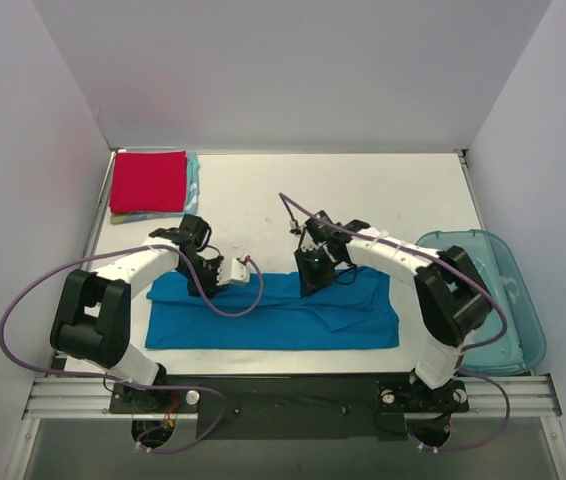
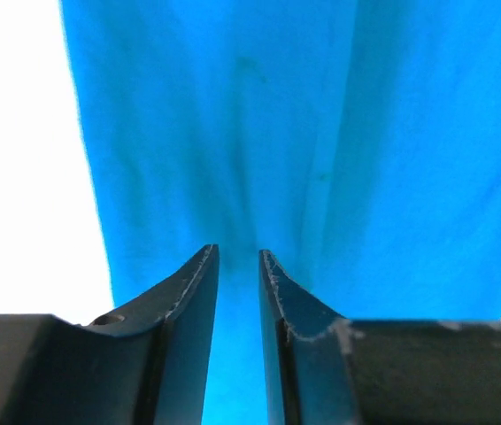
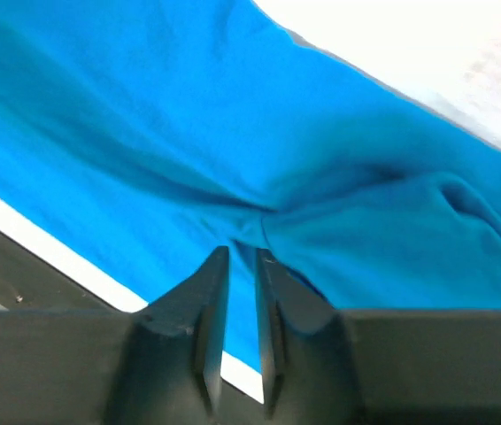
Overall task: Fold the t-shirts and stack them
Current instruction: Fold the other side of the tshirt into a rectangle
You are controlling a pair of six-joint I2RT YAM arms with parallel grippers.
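Observation:
A bright blue t-shirt (image 1: 273, 312) lies as a long folded strip across the near part of the table. My left gripper (image 1: 206, 280) is at its far edge towards the left. Its jaws (image 2: 239, 252) are nearly closed and empty, just above the blue cloth (image 2: 259, 133). My right gripper (image 1: 313, 272) is at the far edge towards the right, and its jaws (image 3: 242, 252) are slightly open and empty above a puckered bunch of the blue cloth (image 3: 339, 204). A folded red t-shirt (image 1: 148, 181) lies on top of the light teal and yellowish ones (image 1: 193, 185) at the far left corner.
A translucent blue plastic bin (image 1: 498, 300) stands on the table at its right edge beside the right arm. White walls close in the table (image 1: 363, 190) on three sides. Purple cables loop from both arms.

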